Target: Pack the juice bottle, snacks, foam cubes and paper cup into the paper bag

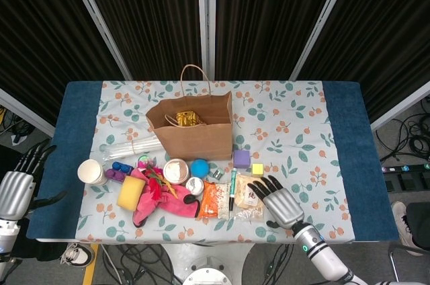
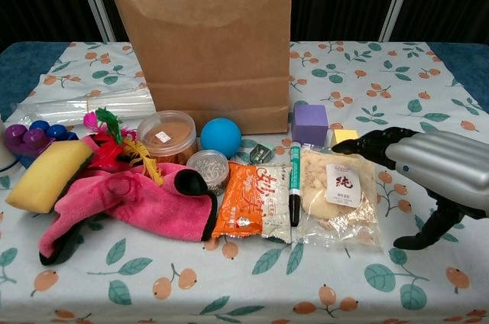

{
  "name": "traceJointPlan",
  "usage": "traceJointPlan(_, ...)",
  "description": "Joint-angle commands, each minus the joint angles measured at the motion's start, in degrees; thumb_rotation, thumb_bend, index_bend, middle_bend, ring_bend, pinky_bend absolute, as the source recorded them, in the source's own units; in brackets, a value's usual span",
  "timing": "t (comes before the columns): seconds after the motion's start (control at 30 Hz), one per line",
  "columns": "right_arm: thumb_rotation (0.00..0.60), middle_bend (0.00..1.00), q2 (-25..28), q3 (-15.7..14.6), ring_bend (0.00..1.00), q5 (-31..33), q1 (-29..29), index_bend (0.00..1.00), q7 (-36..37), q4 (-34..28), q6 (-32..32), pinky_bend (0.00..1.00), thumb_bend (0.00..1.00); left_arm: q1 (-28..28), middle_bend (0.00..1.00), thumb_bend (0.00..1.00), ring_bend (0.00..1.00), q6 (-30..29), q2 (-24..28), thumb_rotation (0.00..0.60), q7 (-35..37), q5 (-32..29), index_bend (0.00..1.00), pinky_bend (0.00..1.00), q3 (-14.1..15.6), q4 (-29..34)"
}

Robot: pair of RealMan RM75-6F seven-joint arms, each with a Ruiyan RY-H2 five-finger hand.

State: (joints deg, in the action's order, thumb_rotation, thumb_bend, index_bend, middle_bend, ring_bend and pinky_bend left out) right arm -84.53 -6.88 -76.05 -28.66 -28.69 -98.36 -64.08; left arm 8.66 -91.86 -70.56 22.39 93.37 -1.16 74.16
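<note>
This looks like a robot test lab, not a home. A table with a leaf-print cloth stands before black pleated curtains hung on metal poles. Loose cables and a power strip lie on the floor past the table's right edge, and more cables trail below its front edge.
</note>
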Motion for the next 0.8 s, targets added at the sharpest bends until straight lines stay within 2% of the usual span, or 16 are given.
traceJointPlan(0.03, 0.6, 0.07, -1.4, 1.1, 0.0, 1.1, 0.0, 0.0, -2.5, 1.0, 0.5, 0.0, 0.0, -0.1, 0.1, 0.09, 0.06, 0.0, -0.2, 0.6, 0.2, 0.0, 0.13, 0.16, 0.0, -0.3)
traceJointPlan(0.5, 0.6, 0.06, -6.5, 4.9, 0.0, 5.1, -2.0, 0.0, -9.0, 4.8, 3.8, 0.0, 0.0, -0.3, 0.1, 0.09, 0.06, -0.6, -0.5, 0.6, 0.9, -0.2, 0.13, 0.16, -0.3, -1.4)
traceJointPlan(0.67, 0.6, 0.09, -8.0, 6.0, 0.0, 7.1, -2.9, 0.0, -10.4, 6.2, 5.0, 0.0, 0.0, -0.3, 0.1, 0.09, 0.06, -0.5, -0.7, 0.6, 1.1, -0.5, 0.13, 0.16, -0.4, -1.6)
traceJointPlan(0.73, 0.6, 0.13, -8.8, 6.2, 0.01, 7.0, -3.0, 0.04, -10.8, 7.0, 4.9, 0.0, 0.0, -0.3, 0.1, 0.09, 0.06, -0.5, -0.7, 0.6, 1.2, -0.5, 0.13, 0.16, -0.4, -1.7)
traceJointPlan(0.8, 0.6, 0.2, -9.5, 6.2, 0.04, 6.7, -3.0, 0.12, -10.8, 7.6, 4.6, 0.0, 0.0, -0.3, 0.1, 0.09, 0.06, -0.4, -0.8, 0.6, 1.3, -0.5, 0.13, 0.16, -0.4, -1.8)
